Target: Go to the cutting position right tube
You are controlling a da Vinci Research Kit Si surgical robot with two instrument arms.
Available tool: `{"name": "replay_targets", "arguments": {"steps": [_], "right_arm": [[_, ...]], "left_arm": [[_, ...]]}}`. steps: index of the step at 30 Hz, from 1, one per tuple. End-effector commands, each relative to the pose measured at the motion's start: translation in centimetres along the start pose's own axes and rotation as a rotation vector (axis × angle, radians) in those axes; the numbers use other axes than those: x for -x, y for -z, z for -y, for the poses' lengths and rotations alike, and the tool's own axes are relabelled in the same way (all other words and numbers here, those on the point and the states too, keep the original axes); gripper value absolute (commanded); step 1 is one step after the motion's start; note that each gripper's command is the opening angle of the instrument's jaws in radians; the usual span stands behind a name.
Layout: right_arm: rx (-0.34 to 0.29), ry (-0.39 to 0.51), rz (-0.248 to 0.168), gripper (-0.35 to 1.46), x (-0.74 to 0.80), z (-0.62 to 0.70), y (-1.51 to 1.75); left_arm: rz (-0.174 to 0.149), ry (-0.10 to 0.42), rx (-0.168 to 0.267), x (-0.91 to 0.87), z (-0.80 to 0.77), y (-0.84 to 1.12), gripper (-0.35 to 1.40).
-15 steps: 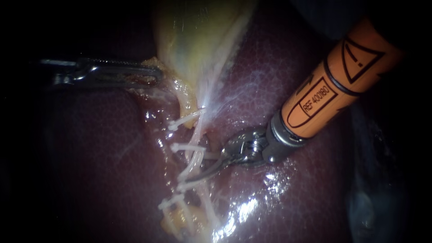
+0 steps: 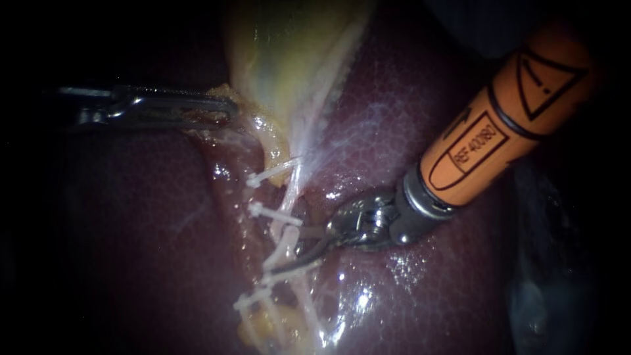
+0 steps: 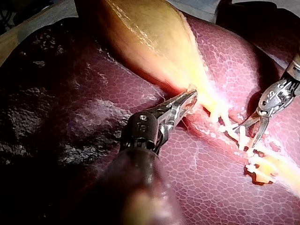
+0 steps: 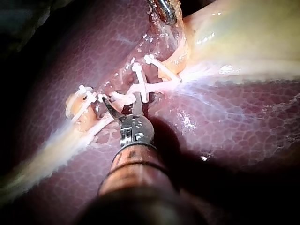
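A pale tube (image 2: 289, 197) runs down from the yellow gallbladder (image 2: 289, 59) across the dark red liver (image 2: 407, 131). Several white clips (image 2: 273, 215) cross it. My right instrument (image 2: 289, 253), on an orange shaft, has thin blades that stand open astride the tube between two clips, which the right wrist view shows most plainly (image 4: 123, 104). My left instrument (image 2: 223, 108) is shut on the yellowish tissue at the gallbladder's lower edge, and its jaws (image 3: 185, 101) hold that fold.
The wet, glistening liver surface (image 2: 368, 296) lies around the clipped tube. A yellow lump of fat (image 2: 276, 325) sits below the lowest clip (image 2: 250, 299). Dark surroundings border the liver at both sides.
My right instrument's shaft has shifted slightly right and down, and its blades sit a little lower along the tube. The left instrument has not moved.
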Motion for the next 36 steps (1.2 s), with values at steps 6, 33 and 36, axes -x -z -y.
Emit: {"name": "replay_targets", "arguments": {"steps": [6,33,36], "right_arm": [[-0.012,-0.002,-0.005,1.32,-0.08,0.18,0.40],[-0.211,-0.413,-0.002,1.22,0.46,-0.43,0.48],[-0.263,-0.435,-0.014,1.22,0.48,-0.49,0.39]], "left_arm": [[0.000,0.000,0.000,0.00,0.00,0.00,-0.35],[0.000,0.006,0.000,0.00,0.01,0.00,-0.35],[0.000,0.005,0.000,-0.01,0.01,0.00,-0.35]]}}
